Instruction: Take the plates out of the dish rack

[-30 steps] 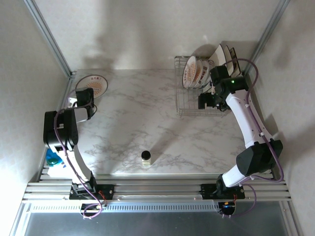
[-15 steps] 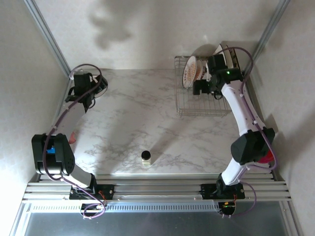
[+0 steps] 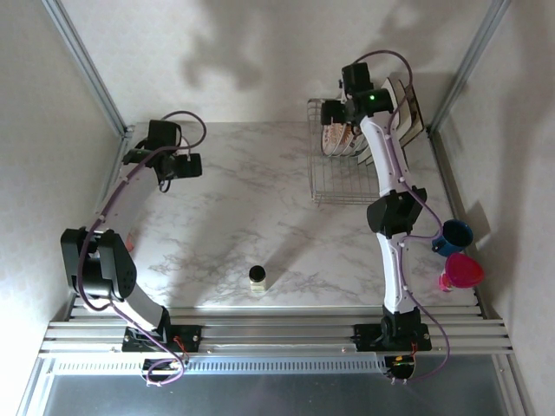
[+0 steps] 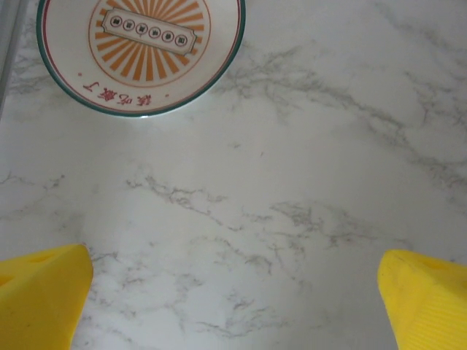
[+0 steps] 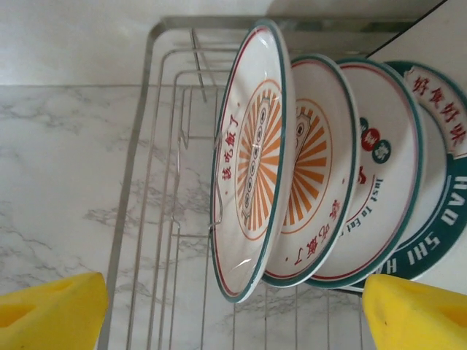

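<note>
Right wrist camera first, and the plates are dead ahead of the right claw. That's four round white ones standing on edge in the dish rack, overlapping like fanned cards. The nearest two carry an orange sunburst with red characters inside a teal rim, the third has small red and green badges, and the fourth a broad teal band with white lettering. Their faces turn toward the finger on the left of this view, and the row runs across between the yellow fingers, which stand wide apart, gripping nothing, clear of every rim. The rack's wires run lengthwise away from the claw. Over to the left claw, equally wide and empty above the marble table, with a lone plate lying flat ahead of it, sunburst up. From above, pale walls close in the tabletop, and a blue cup and a pink cup sit well behind the right claw at the table's edge.
</note>
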